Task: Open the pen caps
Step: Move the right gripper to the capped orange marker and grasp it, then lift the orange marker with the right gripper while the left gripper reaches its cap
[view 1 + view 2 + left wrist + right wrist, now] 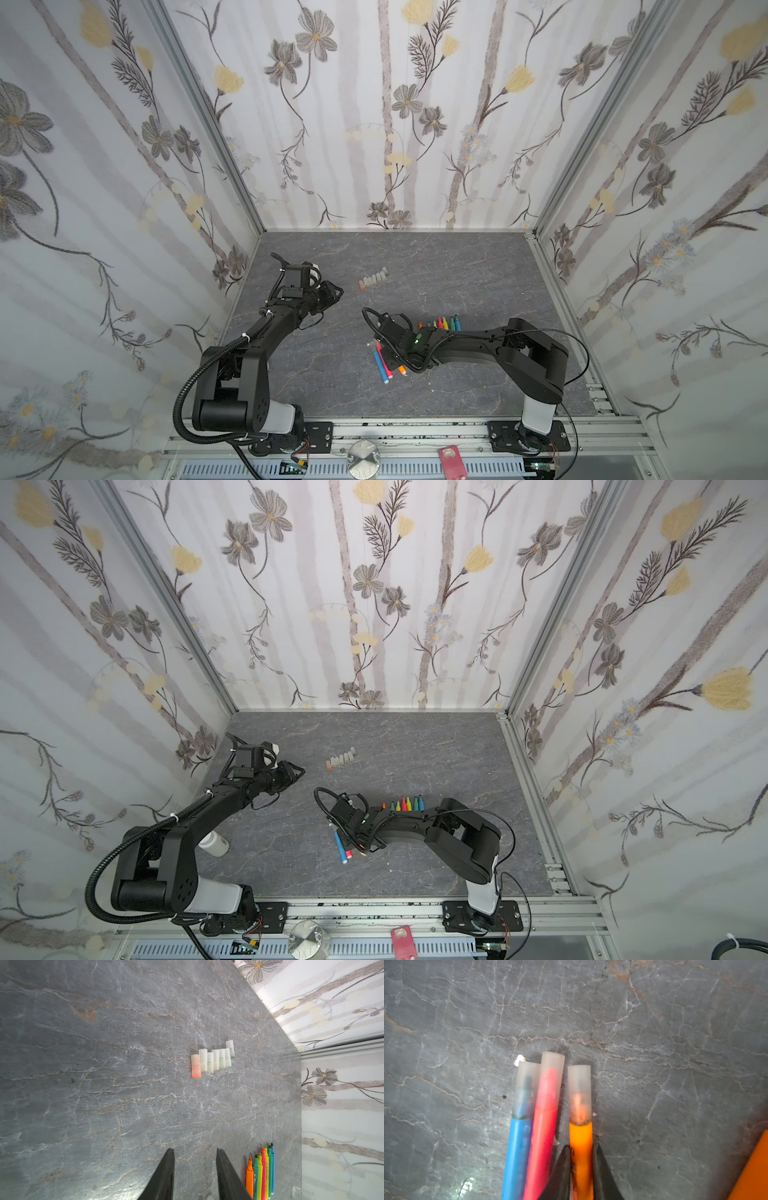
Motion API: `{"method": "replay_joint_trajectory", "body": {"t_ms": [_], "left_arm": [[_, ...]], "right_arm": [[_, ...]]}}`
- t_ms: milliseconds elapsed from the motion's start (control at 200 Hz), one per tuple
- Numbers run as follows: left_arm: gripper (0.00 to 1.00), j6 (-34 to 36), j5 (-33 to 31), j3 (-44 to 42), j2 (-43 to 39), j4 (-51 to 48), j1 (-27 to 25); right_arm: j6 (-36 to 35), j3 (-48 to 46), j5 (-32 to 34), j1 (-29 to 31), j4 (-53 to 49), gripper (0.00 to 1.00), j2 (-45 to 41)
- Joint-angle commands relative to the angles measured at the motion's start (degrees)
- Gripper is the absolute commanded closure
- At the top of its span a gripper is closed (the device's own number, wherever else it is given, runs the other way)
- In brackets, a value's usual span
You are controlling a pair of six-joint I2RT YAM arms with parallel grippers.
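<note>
Most caps are off; three pens are waiting, and one of them is being gripped.

Seven loose caps (212, 1059) are lying side by side on the table (83, 1084), well apart from the row of uncapped pens (261, 1172). A blue pen (517, 1147), a pink pen (544, 1136) and an orange pen (581, 1138) are lying together nearer the front, each wearing a cap. The right gripper (580, 1149) is pinching the orange pen's barrel just behind the orange pen's cap (579, 1093). The left gripper (194, 1150) is hovering with jaws spread and nothing between them. By my reckoning, about two thirds is finished and three caps are remaining.
</note>
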Motion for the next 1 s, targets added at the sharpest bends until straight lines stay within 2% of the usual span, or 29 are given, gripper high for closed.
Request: {"method": "replay_joint_trajectory", "body": {"t_ms": [0, 225, 470, 705, 994], "left_arm": [[0.66, 1.9, 1.4, 0.9, -0.3, -2.2, -0.5], [0.66, 2.0, 3.0, 2.4, -0.6, -5.4, -5.1], [0.65, -4.0, 4.1, 1.2, -2.8, -1.7, -13.2], [0.65, -9.0, 3.6, -0.2, -1.3, 3.7, -20.3], [0.63, -11.4, 2.8, 0.0, 1.6, 7.4, -24.0]], "right_arm": [[0.0, -1.0, -2.6, -0.3, -2.9, 0.87, -0.6], [0.2, -3.2, -4.3, -3.0, 0.6, 0.91, -5.8], [1.3, -5.1, -8.5, -9.6, 5.9, 0.92, -13.2], [1.5, -2.5, -9.8, -12.6, 6.9, 0.94, -13.6], [2.8, -2.7, -11.0, -13.2, 8.7, 0.95, -13.8]]}}
